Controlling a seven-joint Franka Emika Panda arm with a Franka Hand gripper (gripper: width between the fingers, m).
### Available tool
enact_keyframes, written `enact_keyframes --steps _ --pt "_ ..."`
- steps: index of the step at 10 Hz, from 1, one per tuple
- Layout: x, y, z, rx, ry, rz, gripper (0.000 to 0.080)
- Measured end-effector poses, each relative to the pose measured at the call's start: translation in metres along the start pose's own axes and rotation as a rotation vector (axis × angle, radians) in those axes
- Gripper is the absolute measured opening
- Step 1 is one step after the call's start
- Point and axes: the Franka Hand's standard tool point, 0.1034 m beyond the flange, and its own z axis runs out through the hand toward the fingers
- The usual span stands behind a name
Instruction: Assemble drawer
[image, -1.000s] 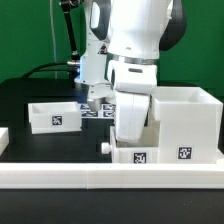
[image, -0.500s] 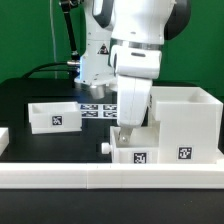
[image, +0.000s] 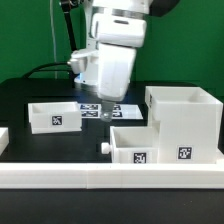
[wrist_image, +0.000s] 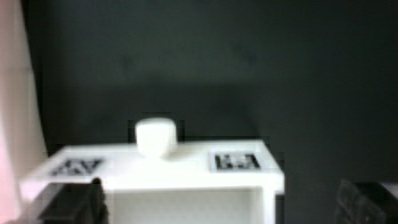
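Tray number one, small white plastic with a square tag (image: 55, 116), sits on the black table (image: 20, 100) at the exterior view's left. I see the claw (wrist_image: 217, 205) hanging mid-scene, fingers (wrist_image: 71, 205) spread wide and gripping nothing. Second knobbed white tray (image: 135, 150) lies just behind the long white border wall (image: 60, 178), right beside the big cube-shaped white shell (image: 185, 120) on the exterior view's right.

Even, bright light falls from overhead in the exterior view. The shell (image: 185, 120) nearly washes out on its white faces, and its inside is softly shaded. Beside the shell, the arm (image: 115, 50) shows glare and slightly smeared edges. The black table (image: 40, 92) around the shell swallows the shadows. The wrist view is dimmer and soft all over: the tray (wrist_image: 164, 178) and knob (wrist_image: 157, 138) are out of focus, the tags are fuzzy, and a pinkish haze bleeds in beside the tray.
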Motion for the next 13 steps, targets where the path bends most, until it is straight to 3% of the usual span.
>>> enact_keyframes --steps 1,4,6,8,10,11,12,13 --pt "-0.004 0.0 0.001 0.0 0.015 -0.032 0.0649" --pt "-0.038 0.013 0.017 0.012 0.108 -0.042 0.0649" --pt "-0.05 0.023 0.024 0.013 0.165 -0.053 0.0649" --pt "-0.057 0.024 0.031 0.027 0.219 -0.03 0.0649" --pt "-0.039 0.02 0.041 0.044 0.232 0.006 0.0649" --pt "-0.035 0.02 0.047 0.027 0.232 0.006 0.0649" --pt "-0.038 0.021 0.046 0.028 0.232 0.01 0.0649" --pt "-0.04 0.024 0.047 -0.001 0.226 0.015 0.0649"
